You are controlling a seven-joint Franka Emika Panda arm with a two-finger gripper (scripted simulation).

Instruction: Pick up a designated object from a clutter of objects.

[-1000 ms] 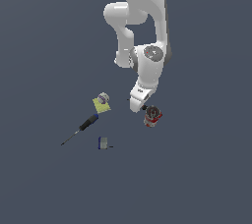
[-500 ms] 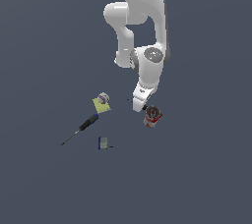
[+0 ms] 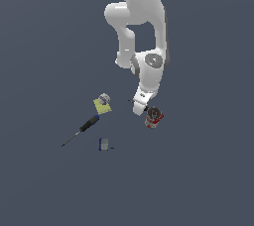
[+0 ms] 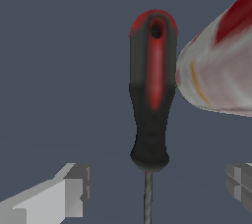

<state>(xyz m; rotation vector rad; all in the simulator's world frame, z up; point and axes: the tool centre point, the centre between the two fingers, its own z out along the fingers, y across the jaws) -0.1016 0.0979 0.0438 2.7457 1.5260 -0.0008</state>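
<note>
Exterior view. The white arm (image 3: 144, 31) reaches down over a plain dark floor (image 3: 208, 170), its gripper (image 3: 140, 108) low among the scattered items. Just beside it, toward the exterior view's right, stands the red can (image 3: 154, 117). The small screwdriver is almost wholly hidden under the gripper here — only a thin dark sliver shows near the gripper's tip, too small to read. To the exterior view's left lie the yellow-green piece (image 3: 102, 104) with its grey round part, the longer blue-and-black screwdriver (image 3: 82, 130) and the small grey-blue block (image 3: 104, 144), all well apart from the gripper. Bare floor surrounds the cluster on every side.

Wrist view. This view alone shows the small screwdriver (image 4: 151, 100) plainly: a stubby black handle with a red stripe and a red rounded end pierced by a hole, and a thin grey shaft running out between the fingers. The can (image 4: 219, 70) lies just beside the handle, very close or touching. The two fingertips (image 4: 74, 188) stand wide apart, one on each side of the shaft, clear of it and holding nothing — with free floor on the side away from the can.
</note>
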